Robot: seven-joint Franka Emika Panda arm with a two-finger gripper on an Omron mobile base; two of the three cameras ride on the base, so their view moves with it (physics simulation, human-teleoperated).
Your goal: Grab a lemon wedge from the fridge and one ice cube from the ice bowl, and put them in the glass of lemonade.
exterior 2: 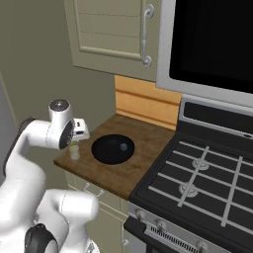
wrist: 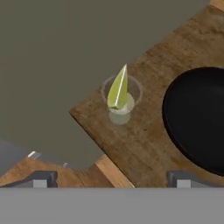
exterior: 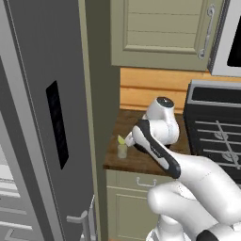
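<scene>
The lemon wedge [wrist: 118,89] stands point-up in the glass of lemonade [wrist: 121,105], its lower end in the drink and its tip above the rim, straight ahead of the jaws in the hand view. That leaves the ice cube as the likely next thing to fetch, from the ice bowl [exterior 2: 112,148], which sits on the table [wrist: 144,140] just beside the glass, off to one side of the jaws. A small pale speck shows in the bowl in the right base view; whether it is a cube is too small to tell. A cube would probably be light, hard and slippery, so a square pinch across two flat faces looks safest. The glass is small and looks easy to tip, standing near the table's edge. The gripper [exterior 2: 80,129] hangs above the glass, empty, its jaws spread wide. The arm reaches forward from the base with the hand turned down toward the table.
</scene>
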